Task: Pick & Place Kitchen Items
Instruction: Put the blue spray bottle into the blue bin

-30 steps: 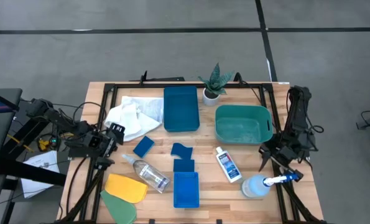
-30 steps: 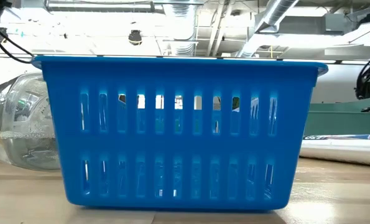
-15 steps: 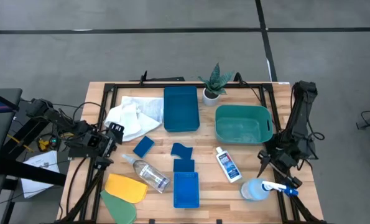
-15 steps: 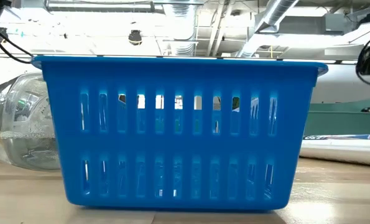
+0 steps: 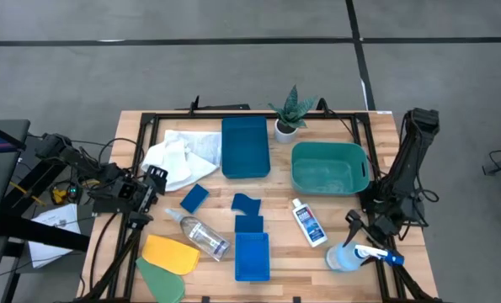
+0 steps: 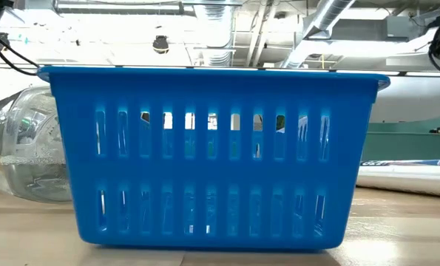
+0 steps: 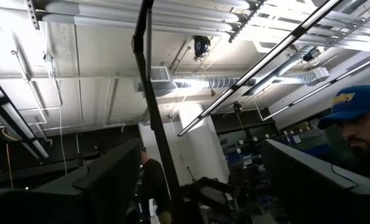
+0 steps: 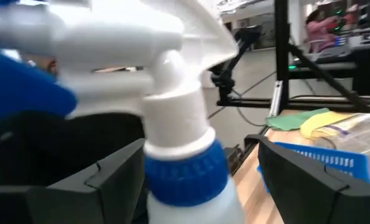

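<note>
Progress nil: teal tub (image 5: 329, 168) and blue trays (image 5: 245, 146) look empty. Right hand (image 5: 361, 238), fingers spread, straddles spray bottle (image 5: 351, 255) at counter's near right, no grip. Left hand (image 5: 155, 180) idle far left, state unclear.

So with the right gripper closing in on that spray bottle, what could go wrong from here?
1. The spray bottle stands upright near the table's right front corner; a nudge from the right gripper could knock it off the edge.
2. In the right wrist view the open fingers straddle the bottle's neck just under the trigger head, so a grip there might let the heavier body swing or slip.
3. The left gripper waits by the white cloth, too far off to help.
</note>
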`<act>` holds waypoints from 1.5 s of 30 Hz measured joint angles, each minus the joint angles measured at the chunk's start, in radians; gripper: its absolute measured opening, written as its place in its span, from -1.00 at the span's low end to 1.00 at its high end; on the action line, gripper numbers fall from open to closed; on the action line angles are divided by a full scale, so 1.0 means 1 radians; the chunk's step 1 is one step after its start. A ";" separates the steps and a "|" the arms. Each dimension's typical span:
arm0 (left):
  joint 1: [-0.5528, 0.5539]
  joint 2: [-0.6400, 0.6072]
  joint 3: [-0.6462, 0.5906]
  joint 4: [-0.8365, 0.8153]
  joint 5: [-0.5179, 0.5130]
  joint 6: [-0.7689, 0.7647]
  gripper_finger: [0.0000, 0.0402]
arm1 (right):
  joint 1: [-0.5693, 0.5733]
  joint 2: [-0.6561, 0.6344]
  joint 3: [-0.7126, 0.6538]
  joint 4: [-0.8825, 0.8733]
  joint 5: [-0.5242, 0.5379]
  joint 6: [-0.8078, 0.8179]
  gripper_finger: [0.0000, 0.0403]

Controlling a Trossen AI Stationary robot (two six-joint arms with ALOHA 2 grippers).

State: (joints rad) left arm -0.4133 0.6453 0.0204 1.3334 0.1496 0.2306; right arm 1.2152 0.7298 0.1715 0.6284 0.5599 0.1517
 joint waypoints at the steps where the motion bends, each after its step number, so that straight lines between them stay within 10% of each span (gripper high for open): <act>1: 0.000 0.000 0.000 0.000 0.000 0.000 0.63 | 0.000 0.005 0.000 0.015 0.011 -0.004 0.47; 13: 0.000 0.000 0.000 0.003 0.000 0.002 0.63 | 0.000 0.009 0.000 0.024 0.018 0.039 0.38; 22: 0.000 0.000 0.000 0.011 0.001 0.002 0.63 | -0.001 0.009 0.002 0.028 0.019 0.004 -0.25; 45: 0.000 0.000 0.000 0.019 0.001 0.002 0.63 | -0.085 0.011 0.130 0.089 0.149 -0.208 -0.36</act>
State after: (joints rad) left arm -0.4129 0.6449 0.0204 1.3529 0.1501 0.2321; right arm 1.1303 0.7408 0.3010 0.7177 0.7093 -0.0559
